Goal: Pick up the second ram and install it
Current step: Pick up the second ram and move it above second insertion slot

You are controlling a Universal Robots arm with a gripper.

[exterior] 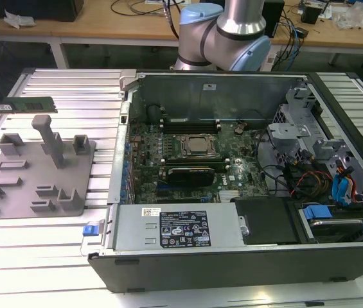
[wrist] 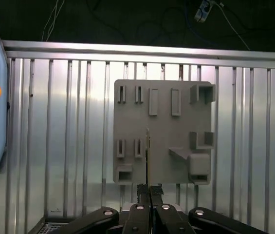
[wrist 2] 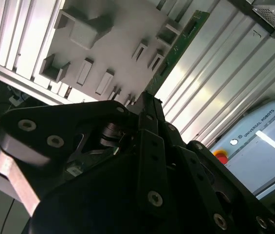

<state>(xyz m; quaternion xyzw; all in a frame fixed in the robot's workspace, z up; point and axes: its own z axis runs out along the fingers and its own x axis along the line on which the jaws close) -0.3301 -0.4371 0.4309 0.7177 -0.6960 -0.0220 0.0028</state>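
black gripper (wrist: 148,190) is pinching the middle of the second ram (wrist 2: 177,51), holding it edge-on above the grey fixture plate (wrist: 176,131), apparently so the thin board is clearing the plate's raised holders; the open computer case (exterior: 220,90) is sitting beside the plate.

Shiny ribbed metal table (exterior: 72,86), matt plastic fixture (exterior: 33,168); second ram (exterior: 33,103) — circuit board

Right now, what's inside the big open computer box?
In the exterior view, the computer case holds a green motherboard, a black card, a silver power supply and wires. The power supply hides whatever lies under it.
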